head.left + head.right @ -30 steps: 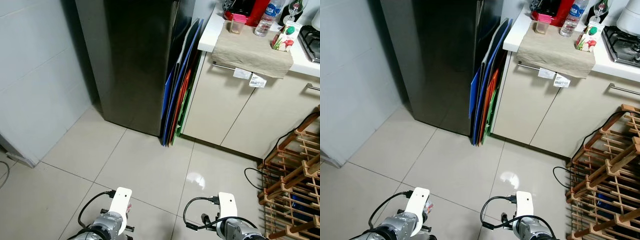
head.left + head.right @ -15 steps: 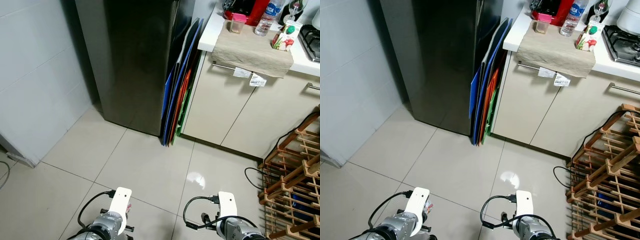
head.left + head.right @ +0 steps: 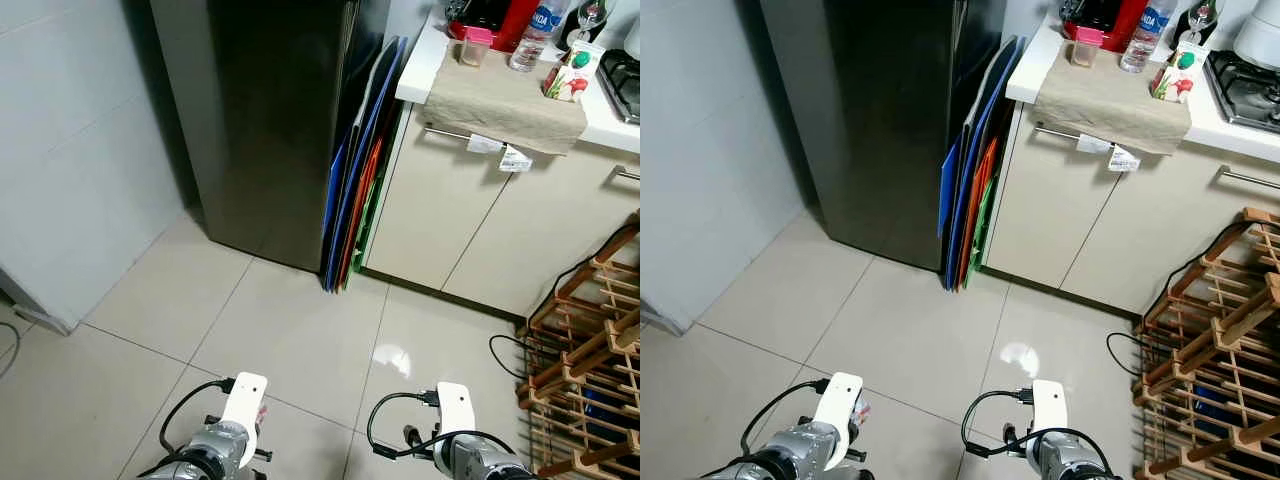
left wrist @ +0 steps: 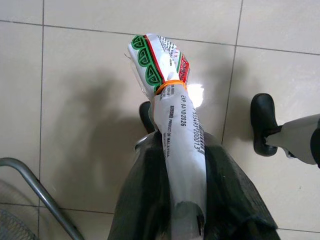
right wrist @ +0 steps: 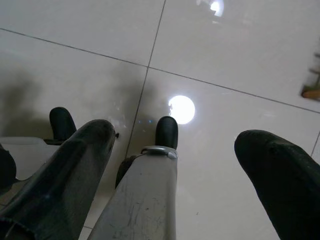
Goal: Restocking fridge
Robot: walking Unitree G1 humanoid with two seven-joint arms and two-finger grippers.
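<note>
- The left end effector [image 4: 172, 200] hangs low over the pale tiled floor [image 3: 290, 330], its two black fingers closed around a rolled plastic packet [image 4: 170, 115].
- The packet is white with green and red print, cinched by an orange rubber band [image 4: 167, 87], and it sticks out well past the fingertips toward the floor.
- The right end effector [image 5: 180, 165] also hangs low above the tiles, fingers spread wide apart with nothing between them.
- Ahead stands the dark fridge [image 3: 260, 120], its door closed, against the grey tiled wall [image 3: 70, 150].
- Just beside the fridge, flat boards in blue, orange and green [image 3: 355, 190] lean upright in the gap next to the cream cabinet [image 3: 470, 220].
- Up on the bench [image 3: 1230, 125] lies a beige cloth [image 3: 505, 100] draped over the edge, with a pink-lidded jar [image 3: 473, 45], a water bottle [image 3: 530, 35] and a small carton [image 3: 570, 72] near it.
- A wooden rack [image 3: 590, 370] stands on the robot's right.
</note>
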